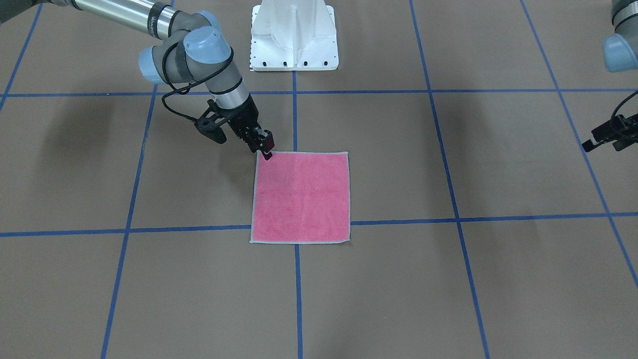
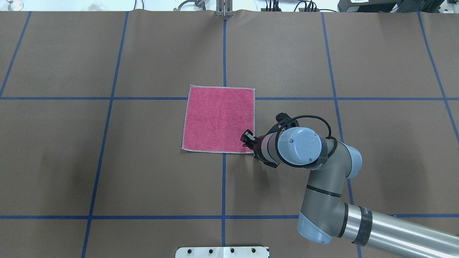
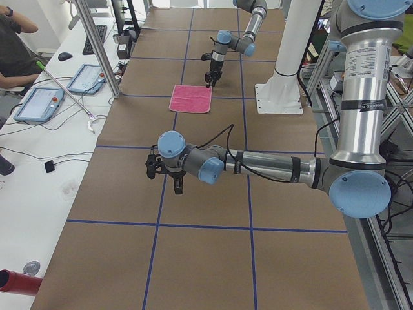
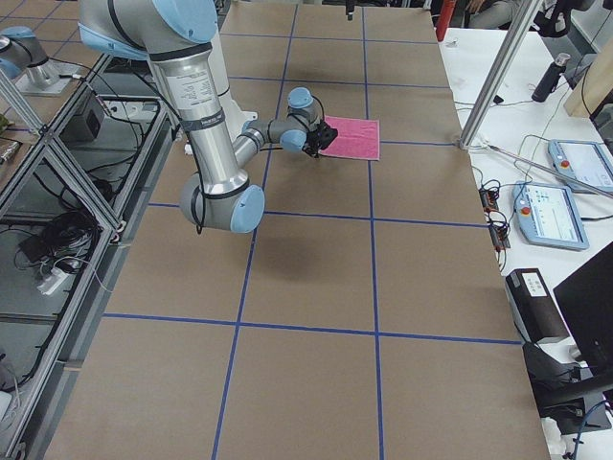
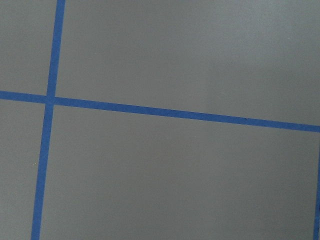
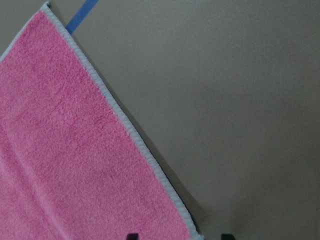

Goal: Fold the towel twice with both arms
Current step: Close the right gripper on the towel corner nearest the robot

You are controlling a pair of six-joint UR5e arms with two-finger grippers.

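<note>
1. Towel (image 1: 300, 198) lies flat and unfolded, pink face up, near the middle of the table (image 1: 498, 289), over a crossing of blue tape lines (image 1: 403, 221).
2. Right gripper (image 1: 264, 151) is down at the towel's corner nearest the robot on its right side, with its fingers spread and the corner between them.
3. Left gripper (image 3: 177, 187) hangs over the table, well apart from the towel. Its fingers are spread.

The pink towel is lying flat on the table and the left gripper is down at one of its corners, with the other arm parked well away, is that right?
Not quite: the right gripper is at that corner, not the left, as the overhead exterior view shows. The towel does lie flat, pink face up, and the left gripper is well away.
</note>
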